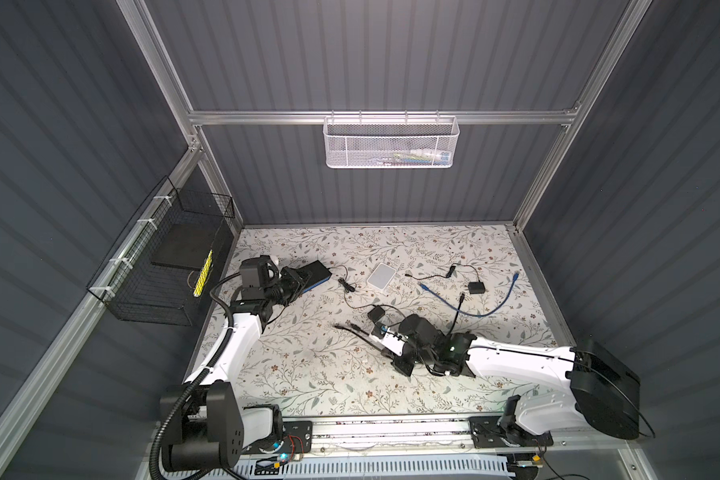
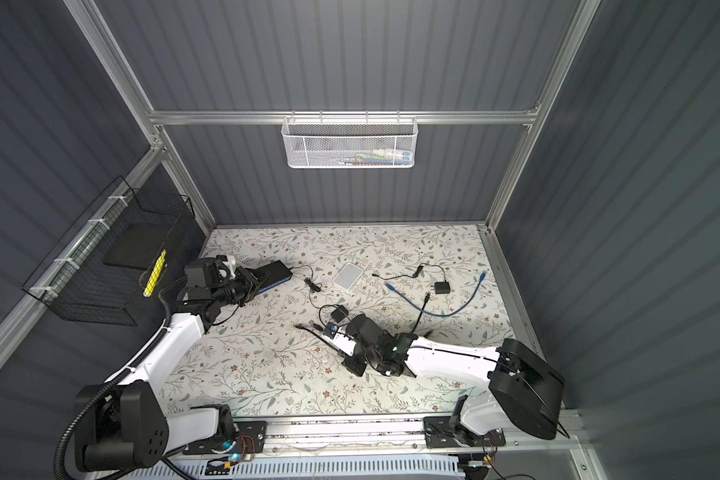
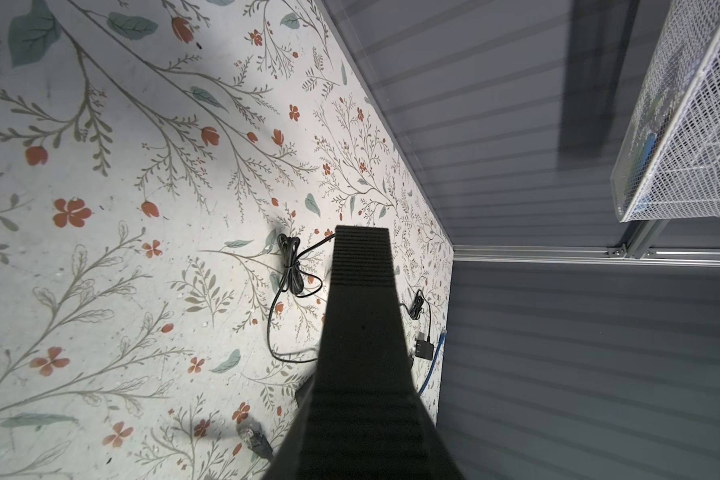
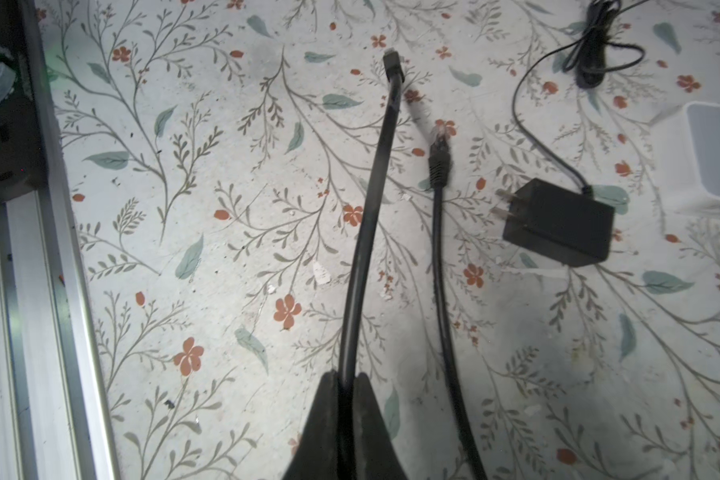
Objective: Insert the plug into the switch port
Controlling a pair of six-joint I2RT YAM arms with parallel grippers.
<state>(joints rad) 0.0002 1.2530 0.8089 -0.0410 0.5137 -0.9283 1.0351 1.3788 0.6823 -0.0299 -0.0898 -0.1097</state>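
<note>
The switch is a flat black box with a blue side, at the table's left. My left gripper is shut on its near end. In the left wrist view its ribbed black top fills the jaw area and hides the fingers; its ports do not show. My right gripper is shut on a black cable, well back from the plug at its free end. In both top views that plug sits mid-table, right of the switch and apart from it.
A second black cable with a clear plug lies beside the held one. Close by are a black power adapter, a white box, a blue cable and a bundled cord. A black wire basket hangs at the left.
</note>
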